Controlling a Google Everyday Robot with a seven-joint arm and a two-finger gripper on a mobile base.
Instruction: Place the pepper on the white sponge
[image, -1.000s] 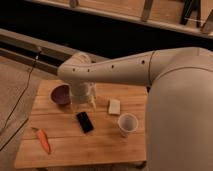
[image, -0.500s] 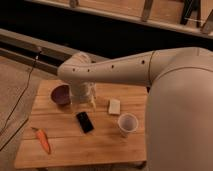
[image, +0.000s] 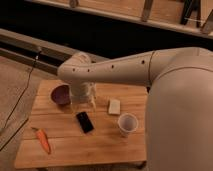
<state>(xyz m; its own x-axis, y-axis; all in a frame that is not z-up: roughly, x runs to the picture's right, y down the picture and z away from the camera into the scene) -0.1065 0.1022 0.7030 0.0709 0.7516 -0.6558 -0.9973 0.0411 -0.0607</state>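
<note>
The orange-red pepper (image: 44, 141) lies near the front left edge of the wooden table (image: 100, 145). The cream-white sponge (image: 114, 106) lies right of the table's middle, behind the white paper cup. My gripper (image: 84, 101) hangs under the white arm, above the table's back middle, between the bowl and the sponge. It is far from the pepper and holds nothing that I can see.
A dark purple bowl (image: 61, 94) sits at the back left. A black phone (image: 84, 121) lies in the middle. A white paper cup (image: 127, 123) stands front right of the sponge. My large white arm (image: 170, 100) covers the table's right side.
</note>
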